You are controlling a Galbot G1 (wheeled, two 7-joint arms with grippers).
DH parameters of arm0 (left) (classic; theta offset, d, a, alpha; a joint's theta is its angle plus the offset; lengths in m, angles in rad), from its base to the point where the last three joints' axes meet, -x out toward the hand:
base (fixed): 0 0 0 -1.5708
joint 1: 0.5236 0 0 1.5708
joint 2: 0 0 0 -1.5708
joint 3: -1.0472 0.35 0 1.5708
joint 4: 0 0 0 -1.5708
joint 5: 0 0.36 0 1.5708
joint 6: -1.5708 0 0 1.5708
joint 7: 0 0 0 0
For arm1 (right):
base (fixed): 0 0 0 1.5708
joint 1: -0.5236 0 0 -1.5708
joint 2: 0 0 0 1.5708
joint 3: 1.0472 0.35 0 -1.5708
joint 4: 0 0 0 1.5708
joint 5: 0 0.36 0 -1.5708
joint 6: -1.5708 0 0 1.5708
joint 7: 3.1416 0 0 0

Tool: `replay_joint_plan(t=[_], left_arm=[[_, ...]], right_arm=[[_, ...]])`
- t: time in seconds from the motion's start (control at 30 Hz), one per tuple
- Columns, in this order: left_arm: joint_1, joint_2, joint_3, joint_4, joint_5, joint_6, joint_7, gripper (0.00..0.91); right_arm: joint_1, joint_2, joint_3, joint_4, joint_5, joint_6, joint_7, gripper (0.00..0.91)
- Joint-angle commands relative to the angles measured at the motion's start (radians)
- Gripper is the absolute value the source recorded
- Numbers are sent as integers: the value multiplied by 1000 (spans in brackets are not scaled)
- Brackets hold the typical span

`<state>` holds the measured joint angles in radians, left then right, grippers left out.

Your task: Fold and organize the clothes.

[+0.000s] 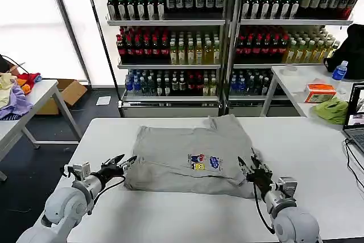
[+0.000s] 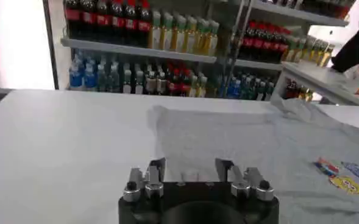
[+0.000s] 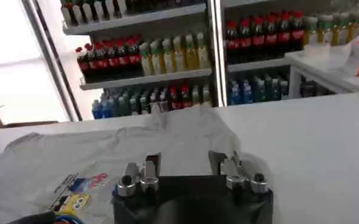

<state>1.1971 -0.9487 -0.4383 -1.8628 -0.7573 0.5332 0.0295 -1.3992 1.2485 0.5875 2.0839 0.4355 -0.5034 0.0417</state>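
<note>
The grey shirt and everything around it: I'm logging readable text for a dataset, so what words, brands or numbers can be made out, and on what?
None can be read.
Grey shirt chest print: coloured shapes, too small to read.
Shelf bottles: labels too small.
Orange box on the side table: blurred.

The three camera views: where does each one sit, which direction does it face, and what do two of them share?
Head view: high on the robot, facing forward and down at the white table and grey T-shirt; both arms show, left end effector and right end effector open at the shirt's near corners.
Left wrist view: behind the left end effector, facing across the shirt toward the bottle shelves.
Right wrist view: behind the right end effector, same direction.
Shared: all show the chest print and shelves.
</note>
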Motion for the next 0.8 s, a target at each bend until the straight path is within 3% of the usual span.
replay_joint_plan(t=[0.03, 0.2, 0.27, 0.3, 0.33, 0.37, 0.47, 0.5, 0.53, 0.63, 0.7, 0.8], left_arm=[[212, -25, -35, -104, 113, -24, 4, 907], [218, -54, -4, -82, 146, -20, 2, 907], [205, -57, 5, -68, 150, -21, 3, 907], [197, -59, 6, -60, 149, -22, 3, 907], [191, -59, 7, -55, 149, -23, 3, 907], [185, -59, 7, -53, 148, -24, 2, 867], [185, -58, 8, -51, 143, -24, 3, 615], [187, -58, 8, -51, 143, -24, 4, 484], [190, -58, 8, -51, 143, -24, 4, 443], [191, -60, 5, -47, 140, -27, 4, 191], [188, -60, 3, -39, 140, -32, 7, 91], [186, -61, 1, -33, 138, -45, 7, 40]], right_arm=[[-191, 7, 44, 124, -118, -28, 50, 907], [-216, 56, 1, 89, -143, -14, 143, 907], [-202, 65, -3, 65, -139, -16, 146, 877], [-198, 65, -6, 61, -138, -16, 149, 171], [-195, 67, -11, 57, -137, -15, 150, 50], [-194, 69, -13, 55, -131, -17, 155, 0], [-195, 73, -16, 48, -107, -45, 175, 0], [-198, 73, -17, 45, -105, -51, 180, 0], [-200, 75, -16, 41, -98, -50, 177, 0], [-203, 76, -16, 40, -51, -54, 177, 0], [-197, 79, -19, 35, -30, -52, 175, 0], [-190, 86, -23, 32, -27, -44, 167, 0]])
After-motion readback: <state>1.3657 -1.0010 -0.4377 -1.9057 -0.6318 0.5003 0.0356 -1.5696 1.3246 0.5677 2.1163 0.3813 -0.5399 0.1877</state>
